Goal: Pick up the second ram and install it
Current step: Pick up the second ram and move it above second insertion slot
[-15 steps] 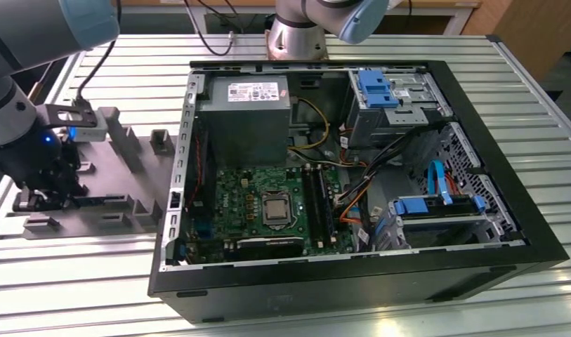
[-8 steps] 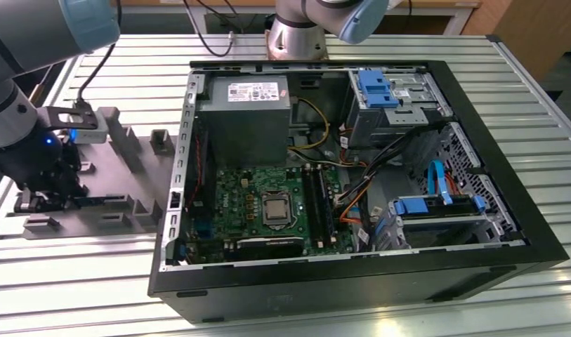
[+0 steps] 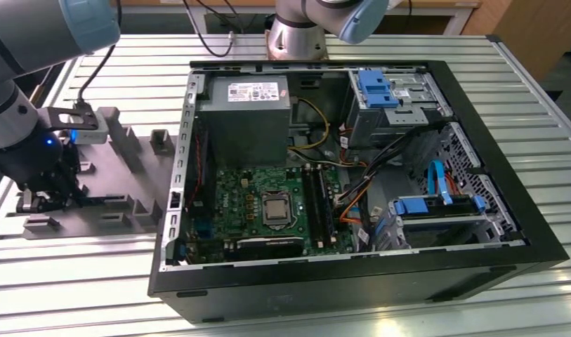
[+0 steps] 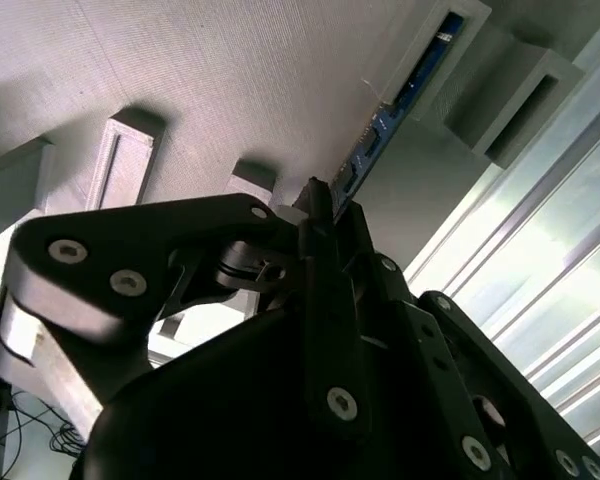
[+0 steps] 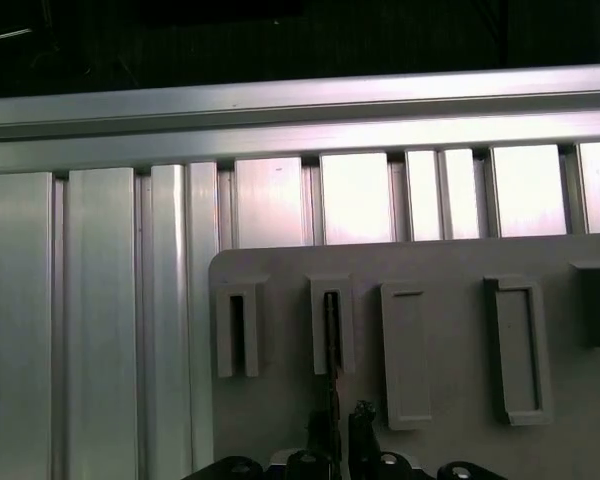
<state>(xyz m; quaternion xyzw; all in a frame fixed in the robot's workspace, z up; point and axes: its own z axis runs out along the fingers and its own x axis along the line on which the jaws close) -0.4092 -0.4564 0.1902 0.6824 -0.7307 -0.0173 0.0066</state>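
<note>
**Blue memory stick on edge in its grey holder**

Blue and thin, the second ram (image 4: 405,90) stands on its long edge in a raised slotted holder of the grey fixture plate (image 4: 230,80). The second wrist view shows small dark parts along its face. In the first wrist view the stick (image 5: 332,330) is a narrow dark line inside the holder's slot.

The black end effector (image 4: 335,215) sits astride the stick's near end. Whether it is clamped on the stick or only set about it cannot be told. More slotted holders (image 5: 408,350) stand beside the occupied one.

In the exterior view the end effector (image 3: 49,196) hangs low over the fixture plate (image 3: 126,189). The plate lies on the slatted aluminium surface (image 3: 79,281), just beside the open black computer case (image 3: 360,281), on the exterior view's left. Inside the case are a green motherboard (image 3: 257,203), long black slot rails (image 3: 313,200) and blue drive clips (image 3: 374,88).

A white label (image 3: 252,91) on the power supply carries print too small to read.
</note>
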